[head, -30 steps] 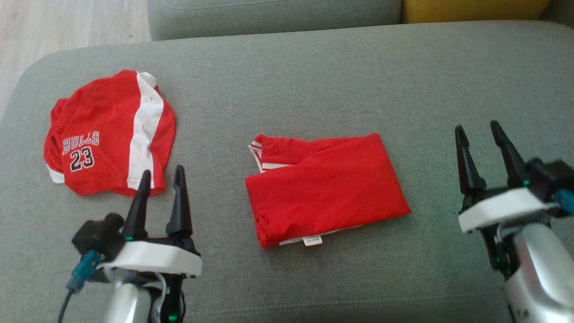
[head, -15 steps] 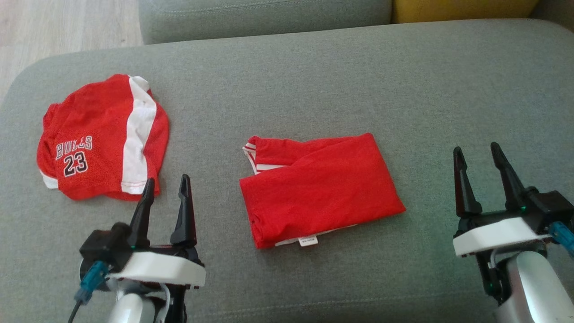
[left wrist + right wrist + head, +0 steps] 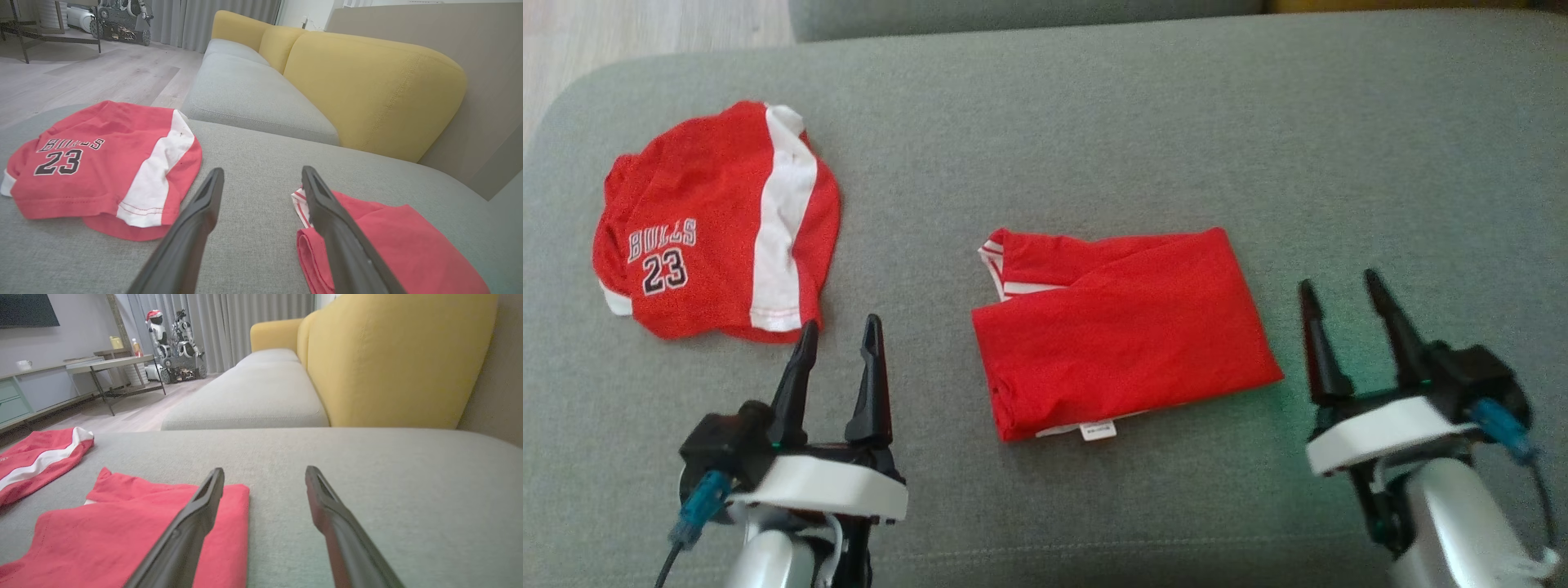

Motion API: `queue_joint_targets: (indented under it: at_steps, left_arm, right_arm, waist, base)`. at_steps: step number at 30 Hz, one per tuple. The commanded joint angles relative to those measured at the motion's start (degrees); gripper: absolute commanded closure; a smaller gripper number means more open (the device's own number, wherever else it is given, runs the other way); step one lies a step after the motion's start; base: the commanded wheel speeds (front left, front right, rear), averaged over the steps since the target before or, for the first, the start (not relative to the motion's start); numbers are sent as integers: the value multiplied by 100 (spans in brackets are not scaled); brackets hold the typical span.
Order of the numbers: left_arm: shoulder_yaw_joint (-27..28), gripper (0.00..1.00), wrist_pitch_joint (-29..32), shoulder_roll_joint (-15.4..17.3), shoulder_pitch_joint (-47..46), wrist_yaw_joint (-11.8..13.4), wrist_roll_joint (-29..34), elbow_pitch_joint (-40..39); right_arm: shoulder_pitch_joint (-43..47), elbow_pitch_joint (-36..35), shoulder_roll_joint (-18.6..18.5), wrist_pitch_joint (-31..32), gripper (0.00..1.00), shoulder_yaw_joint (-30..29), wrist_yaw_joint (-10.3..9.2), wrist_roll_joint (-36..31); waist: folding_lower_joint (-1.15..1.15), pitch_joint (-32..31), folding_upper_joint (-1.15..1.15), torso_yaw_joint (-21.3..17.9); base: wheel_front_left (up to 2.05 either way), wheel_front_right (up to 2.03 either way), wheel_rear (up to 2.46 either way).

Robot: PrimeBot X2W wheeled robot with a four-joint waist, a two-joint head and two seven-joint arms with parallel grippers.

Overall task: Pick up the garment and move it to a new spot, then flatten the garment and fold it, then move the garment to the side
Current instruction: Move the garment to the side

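Folded red shirt (image 3: 1123, 327) lies mid sofa cushion (image 3: 1094, 122) between left gripper (image 3: 840, 324) and right gripper (image 3: 1339, 281), both spread, empty; light limp cloth, probably best pinched at opposite folded edges.

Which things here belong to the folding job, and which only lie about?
Job: folded red garment, left gripper, right gripper (both open), grey cushion beneath.
Lying about: red Bulls shorts, yellow sofa back, low table, wheeled robot by the curtain.
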Motion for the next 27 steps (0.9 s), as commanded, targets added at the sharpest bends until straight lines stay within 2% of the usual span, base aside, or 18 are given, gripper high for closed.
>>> queue_joint_targets:
  at_steps: [1,6,11,19,20,21,24,27]
  left_arm:
    - [149,0,-34,24,-314,5,-22,-152]
    - [72,0,-34,24,-445,-11,-15,-107]
    - [19,0,-34,24,-538,-29,0,-53]
    - [2,0,-34,24,-603,-15,-11,-26]
    - [1,0,-34,24,-602,-14,-11,-24]
    - [3,0,-34,24,-599,-11,-11,-22]
    - [30,0,-34,24,-575,4,-3,-5]
    - [54,0,-34,24,-556,2,-4,-4]
  right_arm:
    - [-297,-47,39,73,0,230,-5,79]
    - [-646,590,126,335,0,434,-5,342]
    - [-1028,1419,195,447,0,405,-5,464]
    - [-1393,2370,269,565,0,471,-5,624]
    - [-1430,2468,276,574,45,534,-5,650]
    - [-1470,2543,278,553,100,598,-5,666]
    - [-1595,2655,207,331,100,786,-5,583]
    - [-1745,2611,-2,64,100,911,-5,182]
  waist:
    - [0,115,0,85]
    - [0,344,0,256]
    - [0,495,0,432]
    - [0,561,0,574]
    - [0,558,0,578]
    - [0,554,0,577]
    - [0,510,0,519]
    - [0,453,0,390]
  base:
    - [0,0,0]
    - [0,0,0]
    - [0,0,0]
    - [0,0,0]
    - [0,0,0]
    - [0,0,0]
    - [0,0,0]
    - [0,0,0]
